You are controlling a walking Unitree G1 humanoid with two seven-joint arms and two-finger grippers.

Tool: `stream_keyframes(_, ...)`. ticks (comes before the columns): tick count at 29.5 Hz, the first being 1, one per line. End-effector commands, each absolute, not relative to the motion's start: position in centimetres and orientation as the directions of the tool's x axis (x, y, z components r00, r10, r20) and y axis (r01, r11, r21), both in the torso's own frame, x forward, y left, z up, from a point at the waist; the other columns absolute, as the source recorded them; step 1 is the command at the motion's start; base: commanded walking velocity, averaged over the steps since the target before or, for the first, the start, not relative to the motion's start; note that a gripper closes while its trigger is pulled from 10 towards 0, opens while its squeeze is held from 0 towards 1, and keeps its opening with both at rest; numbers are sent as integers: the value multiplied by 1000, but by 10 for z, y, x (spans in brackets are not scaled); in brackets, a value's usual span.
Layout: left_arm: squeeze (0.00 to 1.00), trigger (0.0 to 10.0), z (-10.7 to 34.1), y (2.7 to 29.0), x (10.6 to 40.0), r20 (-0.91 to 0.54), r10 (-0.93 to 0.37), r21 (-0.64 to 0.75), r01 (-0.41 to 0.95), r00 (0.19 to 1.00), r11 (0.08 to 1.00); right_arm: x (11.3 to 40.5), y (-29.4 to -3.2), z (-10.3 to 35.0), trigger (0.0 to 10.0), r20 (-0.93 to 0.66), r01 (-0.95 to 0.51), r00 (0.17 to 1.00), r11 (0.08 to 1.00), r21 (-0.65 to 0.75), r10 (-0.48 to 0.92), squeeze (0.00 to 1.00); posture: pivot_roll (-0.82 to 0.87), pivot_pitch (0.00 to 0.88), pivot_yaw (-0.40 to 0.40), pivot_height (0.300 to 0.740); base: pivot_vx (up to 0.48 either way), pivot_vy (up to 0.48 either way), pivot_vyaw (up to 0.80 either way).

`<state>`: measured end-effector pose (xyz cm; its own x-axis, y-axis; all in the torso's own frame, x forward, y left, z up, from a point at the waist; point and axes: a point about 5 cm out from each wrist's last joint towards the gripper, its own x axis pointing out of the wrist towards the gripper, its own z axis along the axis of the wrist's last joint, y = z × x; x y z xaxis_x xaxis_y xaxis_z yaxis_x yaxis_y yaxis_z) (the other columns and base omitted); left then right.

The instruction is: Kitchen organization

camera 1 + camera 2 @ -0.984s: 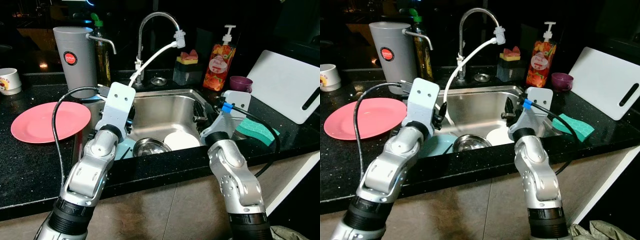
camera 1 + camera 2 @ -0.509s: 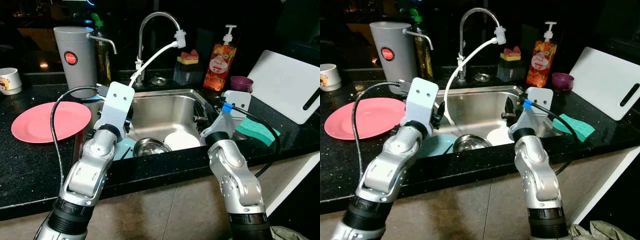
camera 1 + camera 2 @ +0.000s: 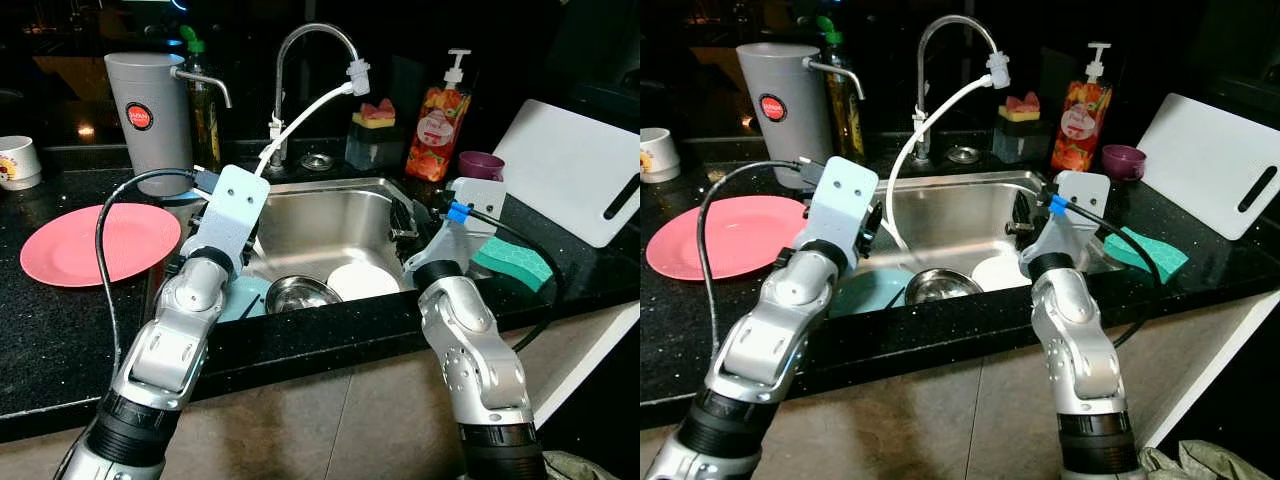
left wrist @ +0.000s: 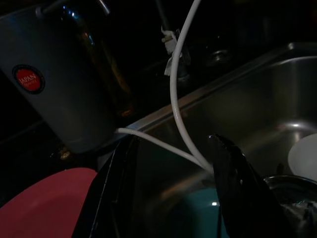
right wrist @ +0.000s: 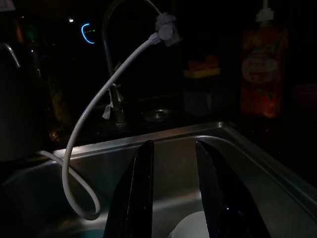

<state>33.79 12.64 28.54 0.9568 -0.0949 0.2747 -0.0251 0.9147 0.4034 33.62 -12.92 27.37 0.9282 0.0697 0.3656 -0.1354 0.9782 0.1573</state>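
The left gripper [image 4: 171, 193] stood with its two black fingers [image 4: 235, 183] spread wide and empty, poised over the left end of the sink [image 3: 345, 215] above a teal plate [image 3: 865, 290]; the right gripper [image 5: 173, 193] held its fingers [image 5: 138, 193] parted by a narrower gap, also empty, above a white plate [image 3: 362, 281] at the right of the basin. Between the two plates lay a steel bowl [image 3: 302, 293], all three resting on the sink floor. These dishes were judged to be the things of the task: the plates were probably ceramic or melamine, stiff, smooth, possibly wet and hence slippery, and liable to chip against the steel wall; each would best be taken by the raised rim, one finger under and one over, since a flat face offers no purchase. The bowl was judged light and rigid, and grippable across its lip. A limp white hose [image 3: 300, 125] ran from the faucet [image 3: 315, 60] down into the basin close by the left fingers and could snag them. On the black tabletop [image 3: 60, 330] a pink plate [image 3: 95, 243] lay left of the sink, a grey dispenser [image 3: 150, 105] behind it, and a green sponge [image 3: 510, 260] and a white cutting board [image 3: 575, 170] to the right.
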Motion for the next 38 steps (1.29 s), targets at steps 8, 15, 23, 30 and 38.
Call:
stream_keyframes(8, 0, 10000, 285, 119, 336, 284, -120, 425, -12, 951, 905, 334, -132, 276, 10000, 382, -124, 922, 981, 147, 60, 0, 73, 94, -62, 740, 0, 0, 0)
stream_keyframes(15, 0, 10000, 286, 123, 339, 276, -104, 405, -17, 956, 914, 334, -130, 277, 10000, 384, -131, 921, 980, 146, 66, 0, 73, 92, -62, 740, 0, 0, 0)
stream_keyframes(23, 0, 10000, 286, 123, 339, 281, -112, 431, -21, 953, 902, 334, -130, 276, 10000, 383, -127, 922, 981, 146, 62, 0, 69, 92, -59, 740, 0, 0, 0)
stream_keyframes(30, 0, 10000, 285, 120, 340, 281, -117, 428, -16, 953, 904, 333, -131, 276, 10000, 381, -126, 922, 982, 141, 63, 0, 59, 89, -63, 740, 0, 0, 0)
stream_keyframes(38, 0, 10000, 284, 121, 340, 280, -114, 427, -17, 953, 904, 333, -130, 277, 10000, 384, -129, 921, 982, 140, 66, 0, 59, 85, -67, 740, 0, 0, 0)
